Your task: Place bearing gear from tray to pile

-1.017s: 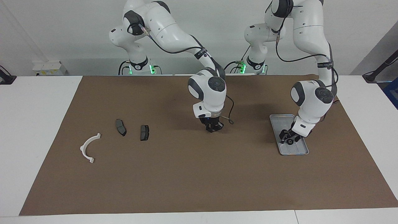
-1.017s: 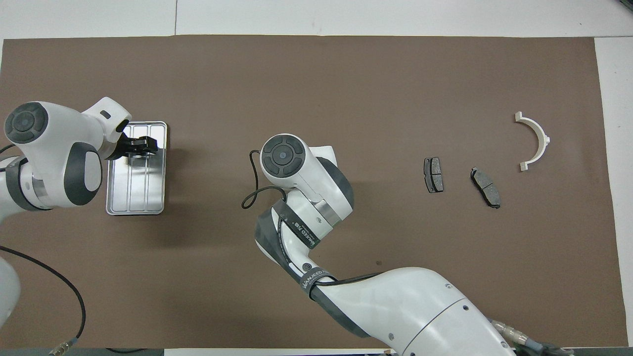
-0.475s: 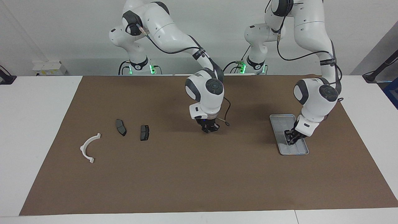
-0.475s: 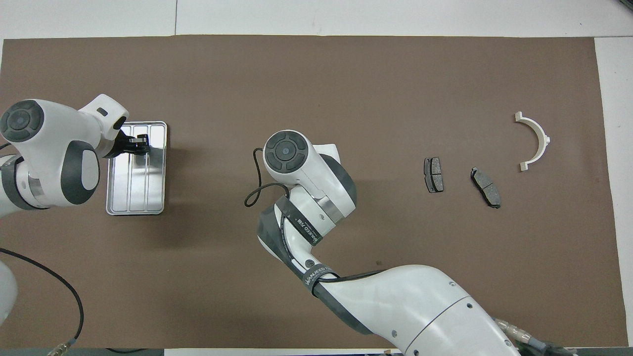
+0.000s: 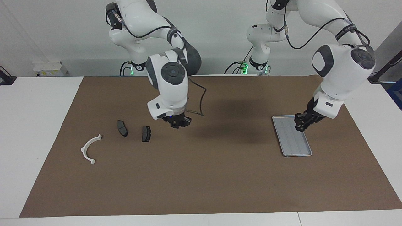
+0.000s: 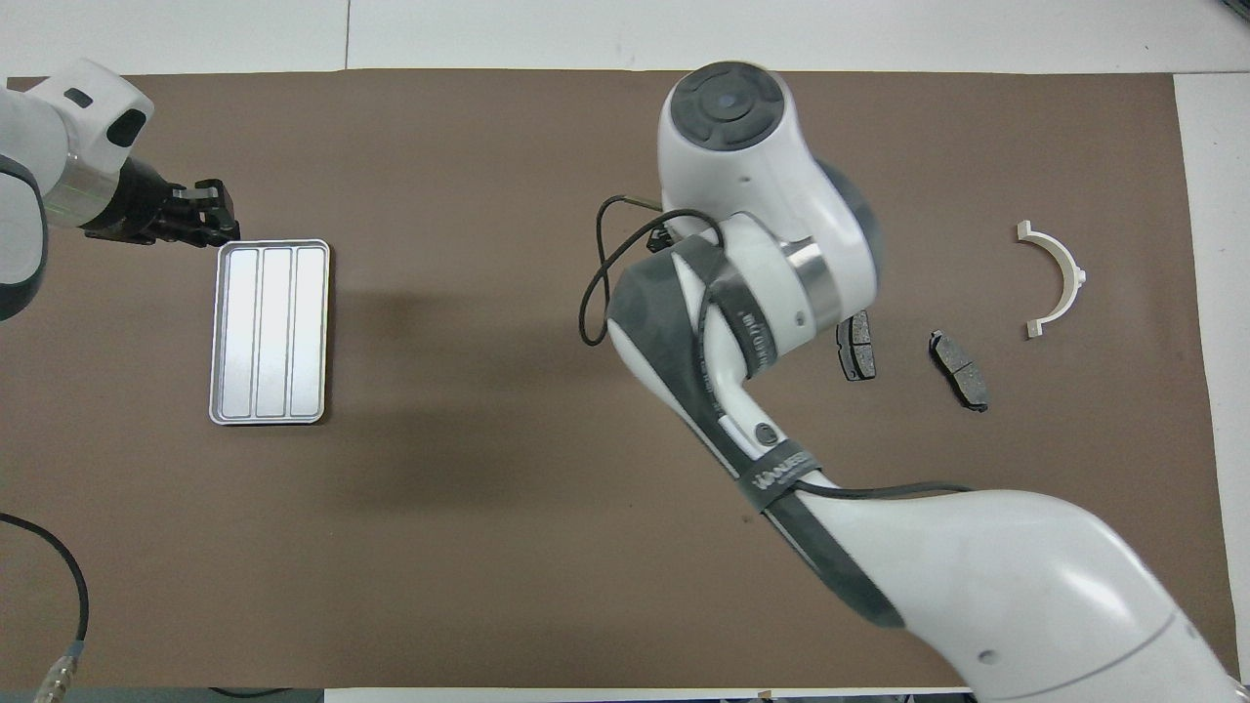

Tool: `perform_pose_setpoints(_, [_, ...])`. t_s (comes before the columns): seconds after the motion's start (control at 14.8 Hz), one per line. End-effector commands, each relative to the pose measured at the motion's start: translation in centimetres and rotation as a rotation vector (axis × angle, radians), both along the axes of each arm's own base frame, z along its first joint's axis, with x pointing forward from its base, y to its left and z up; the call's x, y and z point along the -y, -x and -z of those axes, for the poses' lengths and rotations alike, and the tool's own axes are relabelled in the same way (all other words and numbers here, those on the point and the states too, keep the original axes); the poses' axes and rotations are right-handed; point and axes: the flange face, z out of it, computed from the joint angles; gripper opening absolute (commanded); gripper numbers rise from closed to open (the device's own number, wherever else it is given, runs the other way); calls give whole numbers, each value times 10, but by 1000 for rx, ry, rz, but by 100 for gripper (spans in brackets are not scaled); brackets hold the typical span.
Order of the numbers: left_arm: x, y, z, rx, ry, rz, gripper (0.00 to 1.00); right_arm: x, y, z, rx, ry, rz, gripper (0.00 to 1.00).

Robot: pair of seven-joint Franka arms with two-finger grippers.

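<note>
The silver ribbed tray [image 5: 293, 142] [image 6: 273, 332] lies bare toward the left arm's end of the brown mat. My left gripper [image 5: 300, 125] [image 6: 217, 210] hangs in the air above the tray's edge, shut on the small dark bearing gear, which barely shows between the fingertips. The pile lies toward the right arm's end: a white half-ring bracket [image 5: 89, 149] [image 6: 1060, 278] and two dark brake pads [image 5: 122, 128] [image 5: 146, 133] [image 6: 959, 369]. My right gripper [image 5: 179, 122] hovers shut, holding something small, over the mat beside the nearest pad. In the overhead view its own arm hides it.
The brown mat [image 5: 201, 175] covers most of the white table. The right arm's wrist and cable [image 6: 596, 293] hang over the mat's middle and cover part of one brake pad [image 6: 857, 344] in the overhead view.
My left gripper closed on the bearing gear in the tray and lifted it out, leaving the tray bare. My right arm rose and swung toward the pile.
</note>
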Motion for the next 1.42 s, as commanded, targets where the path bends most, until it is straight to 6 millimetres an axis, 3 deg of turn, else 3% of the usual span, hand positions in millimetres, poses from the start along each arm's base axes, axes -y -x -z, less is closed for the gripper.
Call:
perform_pose_setpoints(0.0, [136, 38, 12, 59, -53, -134, 0, 78, -26, 6, 7, -39, -185, 0])
perform_pose_setpoints(0.07, [176, 62, 18, 96, -36, -151, 0, 106, -35, 15, 27, -49, -229, 0])
perform_pose_setpoints(0.2, [225, 98, 34, 114, -55, -144, 0, 153, -46, 35, 69, -61, -290, 0])
perform_pose_setpoints(0.41, [257, 119, 72, 80, -66, -169, 0, 183, -52, 79, 125, -58, -333, 0])
perform_pose_setpoints(0.54, [260, 125, 115, 65, -69, -162, 0, 194, -60, 107, 148, -56, -338, 0])
perform_pose_setpoints(0.75, [263, 117, 182, 68, -93, -161, 0, 212, -73, 149, 188, -48, -365, 0])
perform_pose_setpoints(0.88, [265, 115, 195, 78, -86, -182, 0, 217, -77, 163, 208, -44, -361, 0])
perform_pose_setpoints(1.08, [264, 113, 200, 80, -80, -190, 0, 225, -81, 178, 236, -38, -365, 0])
perform_pose_setpoints(1.36, [261, 119, 215, 94, -53, -183, 0, 226, -79, 181, 227, -42, -360, 0])
